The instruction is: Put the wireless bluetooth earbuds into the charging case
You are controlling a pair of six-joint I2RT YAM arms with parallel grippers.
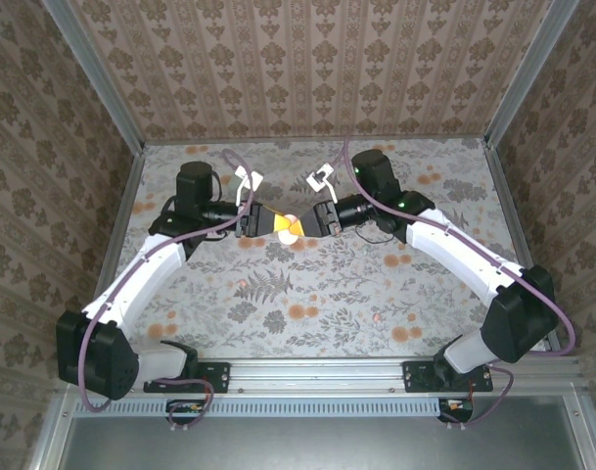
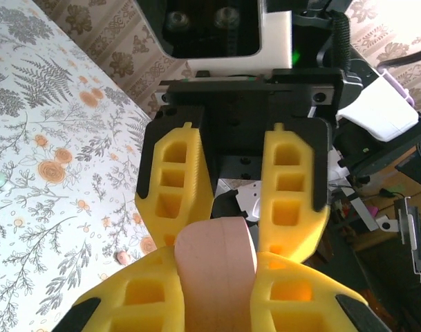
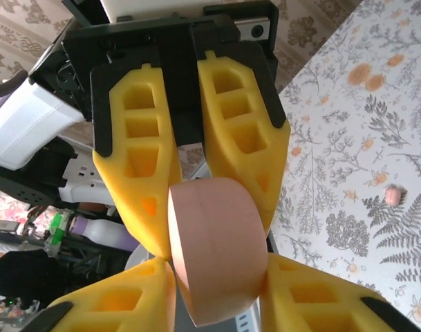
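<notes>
Pink earbud [image 3: 392,196] on floral table [image 3: 334,155], apart from charging case [image 3: 213,249].

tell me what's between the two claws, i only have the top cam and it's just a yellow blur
Observer: A pink oval case, and it looks closed.
Operator: who's got it
Observer: Both. The left claw is clamped on one end, and the right claw has its fingers against the sides of the other end.
Operator: any earbud close by
Observer: The right wrist view shows one small pink earbud lying on the table, well apart from the case.
</notes>
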